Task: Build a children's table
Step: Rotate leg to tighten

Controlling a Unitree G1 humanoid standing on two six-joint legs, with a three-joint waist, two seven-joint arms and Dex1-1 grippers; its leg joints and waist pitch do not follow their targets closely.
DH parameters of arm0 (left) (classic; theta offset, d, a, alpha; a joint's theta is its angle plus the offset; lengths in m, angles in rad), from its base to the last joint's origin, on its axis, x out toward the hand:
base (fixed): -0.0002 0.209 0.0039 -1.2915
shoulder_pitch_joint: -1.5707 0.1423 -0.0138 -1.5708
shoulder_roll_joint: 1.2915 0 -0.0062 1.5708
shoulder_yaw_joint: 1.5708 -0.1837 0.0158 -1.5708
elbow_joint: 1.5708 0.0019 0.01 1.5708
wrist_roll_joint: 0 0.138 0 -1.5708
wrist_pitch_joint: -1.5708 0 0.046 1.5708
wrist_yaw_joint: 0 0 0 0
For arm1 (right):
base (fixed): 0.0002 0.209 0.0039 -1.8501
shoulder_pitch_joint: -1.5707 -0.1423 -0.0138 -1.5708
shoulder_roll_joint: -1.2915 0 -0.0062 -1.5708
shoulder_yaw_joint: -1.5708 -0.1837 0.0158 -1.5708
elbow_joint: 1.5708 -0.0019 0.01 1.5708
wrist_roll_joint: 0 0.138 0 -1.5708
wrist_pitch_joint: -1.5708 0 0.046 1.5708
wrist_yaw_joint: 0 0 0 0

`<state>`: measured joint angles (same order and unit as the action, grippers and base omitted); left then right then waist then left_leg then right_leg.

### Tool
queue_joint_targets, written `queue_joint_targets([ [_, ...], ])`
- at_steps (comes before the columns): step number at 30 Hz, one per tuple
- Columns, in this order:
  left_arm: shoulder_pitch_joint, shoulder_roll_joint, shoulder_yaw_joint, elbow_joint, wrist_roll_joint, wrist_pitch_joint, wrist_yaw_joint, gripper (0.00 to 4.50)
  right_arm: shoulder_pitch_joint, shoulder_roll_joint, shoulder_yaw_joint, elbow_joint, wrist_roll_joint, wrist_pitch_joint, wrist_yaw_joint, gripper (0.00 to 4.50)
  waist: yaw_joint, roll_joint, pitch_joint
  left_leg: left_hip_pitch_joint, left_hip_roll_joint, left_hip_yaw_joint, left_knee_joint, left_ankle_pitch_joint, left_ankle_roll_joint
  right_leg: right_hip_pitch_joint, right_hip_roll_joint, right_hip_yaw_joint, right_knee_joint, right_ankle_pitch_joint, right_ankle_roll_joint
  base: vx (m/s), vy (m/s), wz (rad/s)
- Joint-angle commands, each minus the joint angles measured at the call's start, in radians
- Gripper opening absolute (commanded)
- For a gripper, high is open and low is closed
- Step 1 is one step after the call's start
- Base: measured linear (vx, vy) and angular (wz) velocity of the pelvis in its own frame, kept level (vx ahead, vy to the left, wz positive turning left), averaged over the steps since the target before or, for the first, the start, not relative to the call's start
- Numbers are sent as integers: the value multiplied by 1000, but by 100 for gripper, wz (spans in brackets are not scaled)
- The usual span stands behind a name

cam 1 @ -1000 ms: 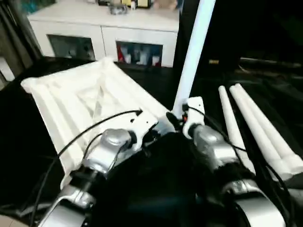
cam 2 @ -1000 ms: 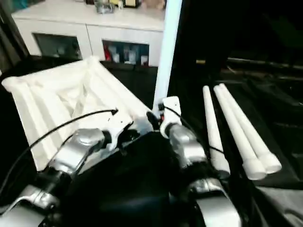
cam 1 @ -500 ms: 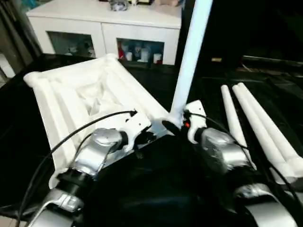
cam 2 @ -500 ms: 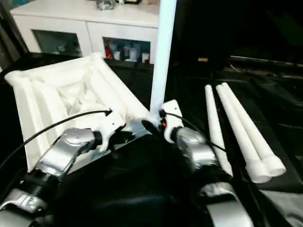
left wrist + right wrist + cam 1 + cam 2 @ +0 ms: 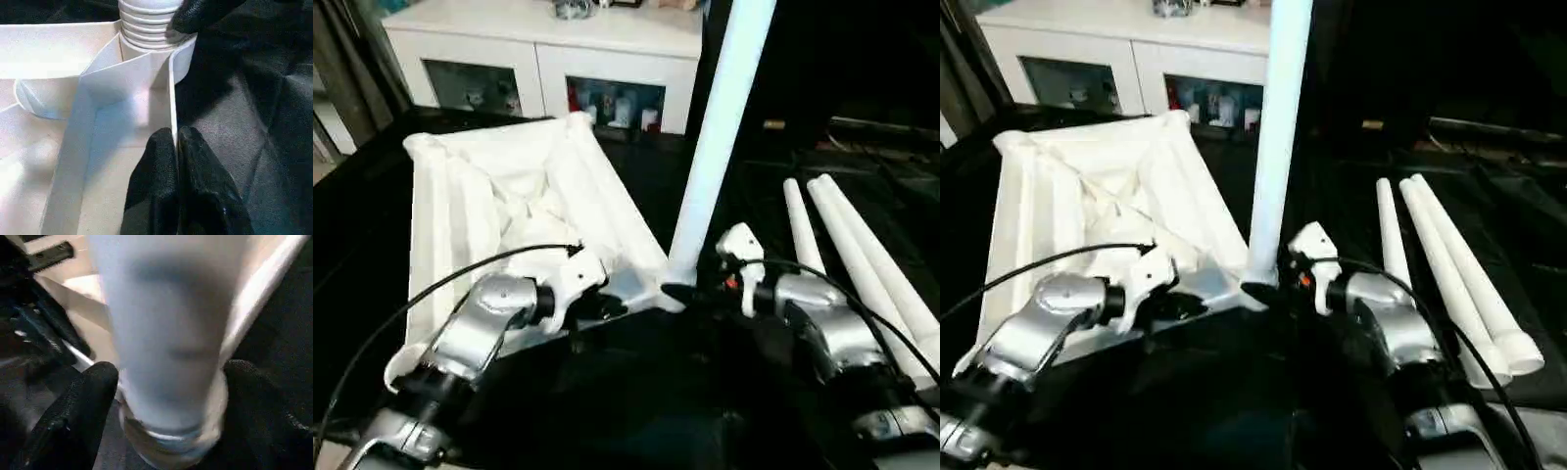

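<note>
A: Left tool (image 5: 175,147): fingers together, pinching the thin side wall of the tabletop (image 5: 480,196) near its corner socket.

B: Right tool (image 5: 161,396)?

A: Fingers apart, one on each side of the upright leg (image 5: 717,137) at its base; whether they touch it I cannot tell. That leg stands in the corner socket, threaded end showing in the left wrist view.

B: Tabletop position?

A: Ribbed underside up, on the dark worktop (image 5: 362,245). Three spare legs (image 5: 1440,274) lie side by side to the right, close together. White cabinet (image 5: 548,49) behind.
</note>
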<state>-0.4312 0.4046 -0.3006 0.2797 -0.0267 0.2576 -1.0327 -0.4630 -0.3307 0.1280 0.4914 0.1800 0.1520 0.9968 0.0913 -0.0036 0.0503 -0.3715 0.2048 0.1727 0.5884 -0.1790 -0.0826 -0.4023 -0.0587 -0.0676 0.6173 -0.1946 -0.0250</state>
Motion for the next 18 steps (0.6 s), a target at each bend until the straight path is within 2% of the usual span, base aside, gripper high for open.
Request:
queue_joint_targets([
  [1,-6,-8,-7,-44,-27,-28,-22,0,6,-8,9,-15,8,12,18,347,-2,-4,-65,11,29,-3,-62,-148,55,57,-76,50,-69,-120,-209,0,0,0],
  [8,-2,-3,-6,-53,-27,-21,-24,0,16,1,18,-21,1,25,18,284,0,-2,-67,11,27,-3,-60,-131,54,57,-75,50,-66,-97,-209,0,0,0],
  [10,-1,-2,-6,-53,-26,-20,-26,0,19,3,18,-22,3,29,17,276,0,-3,-67,10,26,-3,-60,-130,55,58,-75,50,-65,-96,-209,0,0,0],
  [11,-1,-2,-5,-53,-25,-20,-28,0,21,5,19,-23,2,30,15,274,0,1,-67,11,27,-4,-60,-133,54,57,-76,49,-66,-102,-209,0,0,0],
  [13,-3,-3,-6,-49,-21,-19,-24,0,27,9,20,-20,-2,30,4,270,0,-1,-67,12,27,-3,-60,-138,51,57,-76,49,-67,-107,-207,0,0,0],
  [16,-10,-14,-4,-32,-10,-15,2,0,27,22,11,10,-20,30,-53,269,-3,0,-65,11,27,-4,-62,-144,44,58,-76,49,-68,-118,-206,0,0,0],
  [18,-30,-45,5,2,9,12,70,0,9,57,-14,84,-53,39,-191,269,-7,1,-60,14,27,-4,-65,-173,32,52,-75,49,-75,-167,-201,0,0,0],
])
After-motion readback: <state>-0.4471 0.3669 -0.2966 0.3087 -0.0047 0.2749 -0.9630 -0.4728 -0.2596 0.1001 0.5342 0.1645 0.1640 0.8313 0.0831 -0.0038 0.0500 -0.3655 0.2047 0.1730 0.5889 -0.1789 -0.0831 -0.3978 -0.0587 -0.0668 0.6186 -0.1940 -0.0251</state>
